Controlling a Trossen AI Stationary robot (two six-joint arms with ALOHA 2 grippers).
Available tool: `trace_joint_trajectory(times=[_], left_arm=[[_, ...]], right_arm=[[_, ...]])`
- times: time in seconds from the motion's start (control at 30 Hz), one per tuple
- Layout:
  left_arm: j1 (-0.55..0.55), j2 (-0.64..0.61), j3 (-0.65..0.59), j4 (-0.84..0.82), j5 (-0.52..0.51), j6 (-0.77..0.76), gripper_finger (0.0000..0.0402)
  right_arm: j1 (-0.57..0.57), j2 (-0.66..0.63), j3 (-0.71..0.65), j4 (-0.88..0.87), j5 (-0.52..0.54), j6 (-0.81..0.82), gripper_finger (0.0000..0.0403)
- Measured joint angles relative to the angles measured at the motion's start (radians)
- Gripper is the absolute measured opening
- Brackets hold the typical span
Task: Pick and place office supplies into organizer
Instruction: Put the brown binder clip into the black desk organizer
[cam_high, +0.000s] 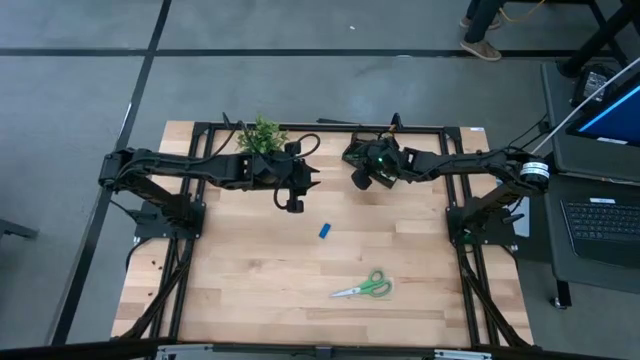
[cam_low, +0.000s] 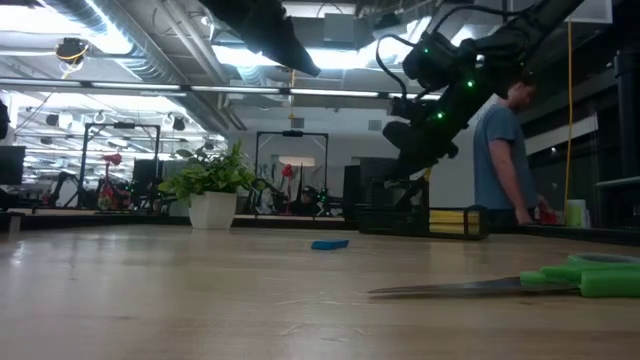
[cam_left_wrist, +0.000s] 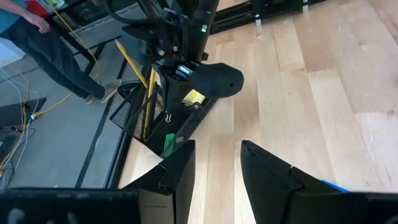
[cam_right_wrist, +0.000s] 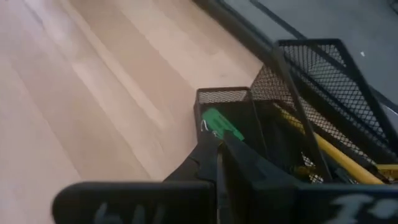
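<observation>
Upper centre of the high view: our clenched, empty right gripper hovers over the organizer; left gripper released, above blue eraser.

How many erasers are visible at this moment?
2: a blue eraser lies loose mid-table, and a green eraser sits in the organizer low compartment. Others may be hidden inside.

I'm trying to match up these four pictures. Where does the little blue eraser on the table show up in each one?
High view: the blue eraser lies mid-table, in front of both arms.
Low view: it lies flat on the wood, left of the organizer.
Left wrist view: only a blue sliver at the lower right.
Right wrist view: not in it.
Shared landmark: the organizer.
</observation>
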Motion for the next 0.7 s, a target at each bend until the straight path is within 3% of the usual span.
trace_joint_trajectory(times=[0.33,0.53,0.7], left_arm=[[0.0,0.0,0.0,0.0,0.002,-0.009,0.0121],[0.022,0.001,-0.05,0.093,0.152,-0.01,0.0121],[0.049,0.001,-0.066,0.11,0.158,-0.035,0.0117]], right_arm=[[-0.022,0.011,-0.011,-0.001,-0.017,-0.002,0.0012],[-0.026,0.043,-0.01,0.007,-0.018,-0.002,0.0012],[-0.028,0.07,-0.01,0.008,-0.018,-0.002,0.0012]])
